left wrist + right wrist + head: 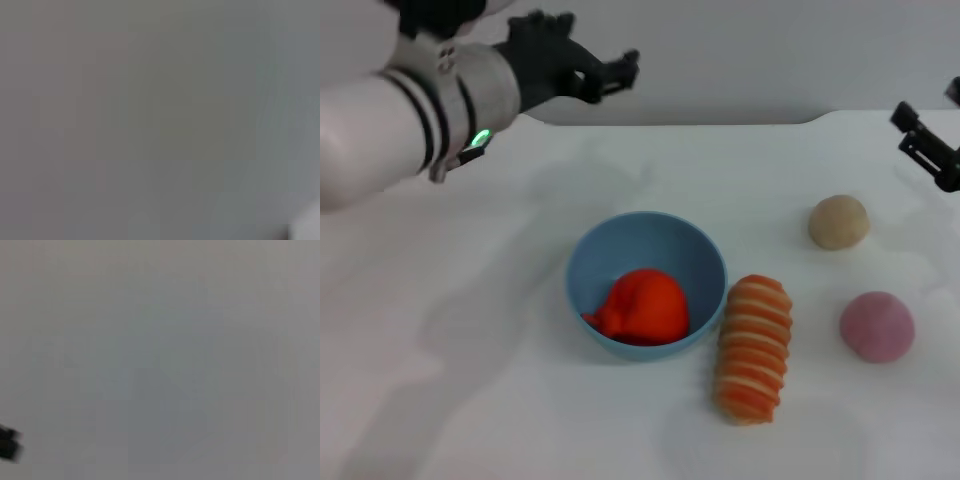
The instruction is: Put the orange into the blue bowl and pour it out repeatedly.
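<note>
Left gripper (616, 72): raised at far left, above the table's back edge, well apart from everything; fingers spread wide, holding nothing.
Table (470, 300): white, bare on the left side.
Blue bowl (595, 258): upright, centre of table.
Orange (645, 307): inside the bowl, resting against its near wall.
Striped loaf (753, 347): just beside the bowl on its right, seems to touch the rim.
Tan ball (839, 221): right, farther back.
Pink ball (877, 325): right, nearer, apart from the tan one.
Right gripper (926, 148): at right edge, above the table; cannot tell how its fingers stand.
</note>
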Controlling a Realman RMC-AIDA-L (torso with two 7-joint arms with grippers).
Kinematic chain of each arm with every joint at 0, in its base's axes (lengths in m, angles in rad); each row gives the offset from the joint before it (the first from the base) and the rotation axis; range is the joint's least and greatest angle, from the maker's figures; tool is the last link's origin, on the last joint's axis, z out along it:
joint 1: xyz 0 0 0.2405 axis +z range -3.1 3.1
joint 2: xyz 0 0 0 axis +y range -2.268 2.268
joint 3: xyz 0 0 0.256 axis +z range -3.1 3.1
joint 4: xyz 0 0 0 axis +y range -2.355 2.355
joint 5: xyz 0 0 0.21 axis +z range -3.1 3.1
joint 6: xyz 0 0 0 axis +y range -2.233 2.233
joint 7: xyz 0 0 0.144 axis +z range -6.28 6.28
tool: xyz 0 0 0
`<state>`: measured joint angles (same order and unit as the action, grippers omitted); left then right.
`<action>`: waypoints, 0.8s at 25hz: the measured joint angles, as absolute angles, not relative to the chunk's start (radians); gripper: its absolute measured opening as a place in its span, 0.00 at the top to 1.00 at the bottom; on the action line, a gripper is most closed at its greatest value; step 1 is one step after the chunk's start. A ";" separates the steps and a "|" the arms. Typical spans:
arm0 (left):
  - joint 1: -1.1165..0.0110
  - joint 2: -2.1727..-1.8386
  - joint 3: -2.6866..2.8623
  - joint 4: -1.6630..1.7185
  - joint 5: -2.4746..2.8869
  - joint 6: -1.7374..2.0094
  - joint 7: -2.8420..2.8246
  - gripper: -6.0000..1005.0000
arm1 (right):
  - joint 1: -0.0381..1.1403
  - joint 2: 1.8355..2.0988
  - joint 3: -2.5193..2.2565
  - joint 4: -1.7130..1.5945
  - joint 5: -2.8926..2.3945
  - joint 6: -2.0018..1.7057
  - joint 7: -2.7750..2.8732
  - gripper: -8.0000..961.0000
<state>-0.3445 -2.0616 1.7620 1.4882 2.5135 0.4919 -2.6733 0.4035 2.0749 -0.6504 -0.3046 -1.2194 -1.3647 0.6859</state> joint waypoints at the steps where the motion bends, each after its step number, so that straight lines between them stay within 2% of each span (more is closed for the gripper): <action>1: -0.320 -2.061 1.785 1.482 2.514 0.423 -2.673 0.20 | 0.404 2.075 -0.650 -0.274 -1.177 -1.365 0.624 0.20; 10: -0.174 -2.063 2.090 1.231 2.518 -0.356 -2.661 0.21 | 0.385 2.078 -0.650 -0.109 -0.946 -1.451 0.399 0.20; 15: -0.193 -2.070 2.277 1.012 2.492 -0.774 -2.674 0.21 | 0.385 2.080 -0.645 -0.018 -0.856 -1.486 0.398 0.20; 20: -0.223 -2.071 2.334 0.934 2.402 -0.851 -2.681 0.21 | 0.391 2.084 -0.638 0.051 -0.794 -1.488 0.398 0.20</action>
